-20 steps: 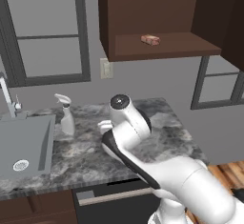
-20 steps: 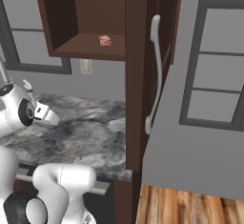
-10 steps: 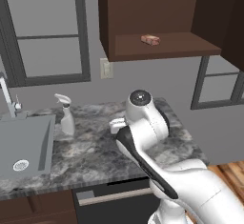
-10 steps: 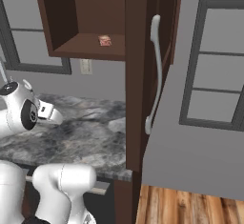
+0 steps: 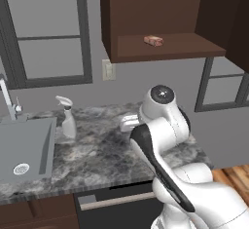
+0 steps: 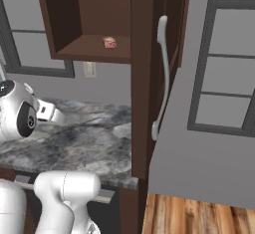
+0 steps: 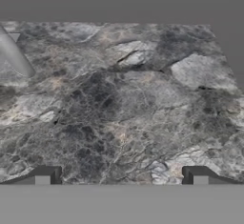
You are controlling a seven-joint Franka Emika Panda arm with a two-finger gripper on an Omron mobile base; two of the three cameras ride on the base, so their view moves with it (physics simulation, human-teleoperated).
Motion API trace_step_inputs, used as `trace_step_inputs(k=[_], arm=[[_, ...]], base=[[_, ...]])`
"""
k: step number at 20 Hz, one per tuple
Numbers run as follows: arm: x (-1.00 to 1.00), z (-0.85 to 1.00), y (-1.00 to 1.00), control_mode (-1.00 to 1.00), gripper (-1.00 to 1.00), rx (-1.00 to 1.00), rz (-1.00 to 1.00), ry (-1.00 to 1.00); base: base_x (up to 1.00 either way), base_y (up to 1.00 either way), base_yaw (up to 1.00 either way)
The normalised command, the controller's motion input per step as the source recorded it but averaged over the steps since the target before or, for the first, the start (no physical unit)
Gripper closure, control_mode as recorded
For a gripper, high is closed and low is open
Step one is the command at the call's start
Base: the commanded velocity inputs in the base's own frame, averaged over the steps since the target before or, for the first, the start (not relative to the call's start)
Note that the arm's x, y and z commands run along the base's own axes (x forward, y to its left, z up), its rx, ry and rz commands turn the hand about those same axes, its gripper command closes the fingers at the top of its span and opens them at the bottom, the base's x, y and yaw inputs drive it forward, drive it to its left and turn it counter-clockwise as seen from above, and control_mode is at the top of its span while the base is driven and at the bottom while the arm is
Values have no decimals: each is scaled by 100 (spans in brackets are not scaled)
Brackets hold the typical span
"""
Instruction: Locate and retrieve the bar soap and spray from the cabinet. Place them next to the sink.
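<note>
The bar soap [image 5: 153,40] lies on the shelf bottom of the open dark wooden cabinet [image 5: 165,13], and from the right base it shows as a small reddish block [image 6: 109,42]. The pale spray [image 5: 66,121] stands upright on the counter beside the sink [image 5: 24,147]. My gripper [image 7: 121,176] is open, its tips wide apart over bare marble with nothing between them. Its white hand [image 5: 128,122] hangs low above the counter, right of the spray and well below the soap [image 6: 109,42].
The cabinet's open door [image 6: 144,78] with its long pale handle [image 6: 160,73] juts out at the right. A faucet [image 5: 7,99] rises behind the sink. A wall outlet [image 5: 107,69] sits under the cabinet. A pale grey slanted shape [image 7: 16,58] shows at the hand view's left.
The arm has swung to the right over the counter, away from the spray. The spray and the bar soap have stayed where they were.
</note>
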Motion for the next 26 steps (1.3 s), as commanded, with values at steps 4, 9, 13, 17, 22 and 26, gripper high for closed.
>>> trace_step_inputs(k=[4, 9, 13, 17, 22, 26], arm=[[-38, 43, -18, -100, -100, 3, 3, -13], [-33, 44, -22, -100, -100, 4, 5, -18], [-30, 42, -24, -100, -100, 3, 9, -18], [-24, 45, -18, -100, -100, 1, 10, -13], [-21, 38, -18, -100, -100, 0, 9, -10], [-12, 18, -29, -100, -100, 0, 5, -7]], base=[[0, 0, 0], [0, 0, 0], [0, 0, 0], [0, 0, 0], [0, 0, 0], [0, 0, 0]])
